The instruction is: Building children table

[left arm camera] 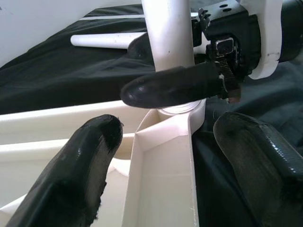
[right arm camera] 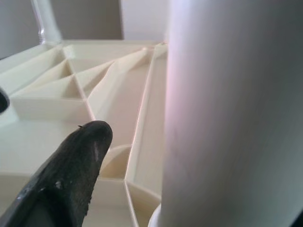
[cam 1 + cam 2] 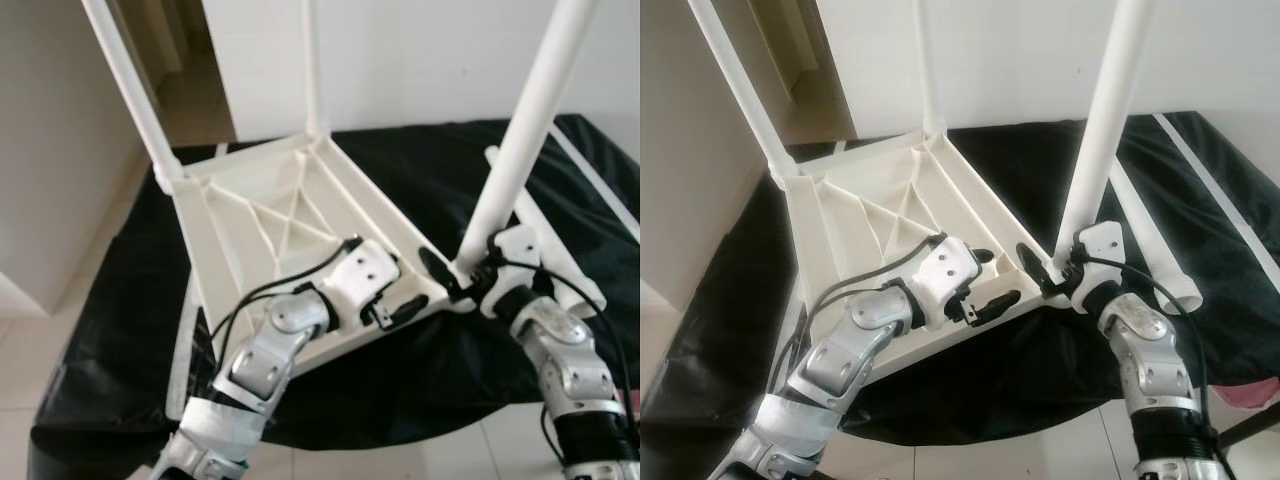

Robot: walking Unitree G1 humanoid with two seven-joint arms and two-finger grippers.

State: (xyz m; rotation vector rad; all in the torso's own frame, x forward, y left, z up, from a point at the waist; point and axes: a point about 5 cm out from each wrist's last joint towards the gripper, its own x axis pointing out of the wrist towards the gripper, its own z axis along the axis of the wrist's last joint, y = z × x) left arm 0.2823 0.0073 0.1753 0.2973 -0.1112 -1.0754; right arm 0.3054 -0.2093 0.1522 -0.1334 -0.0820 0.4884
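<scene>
Behind leg [image 1: 168,33], spare tube [image 1: 106,40]

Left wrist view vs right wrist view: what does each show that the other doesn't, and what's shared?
Left wrist: the right gripper open around the leg at the corner socket, a spare leg lying on the black cloth, and open left fingers flanking the frame edge.
Right wrist: the tabletop underside ribs and a far upright leg.
Both: that near leg and the tabletop.
</scene>
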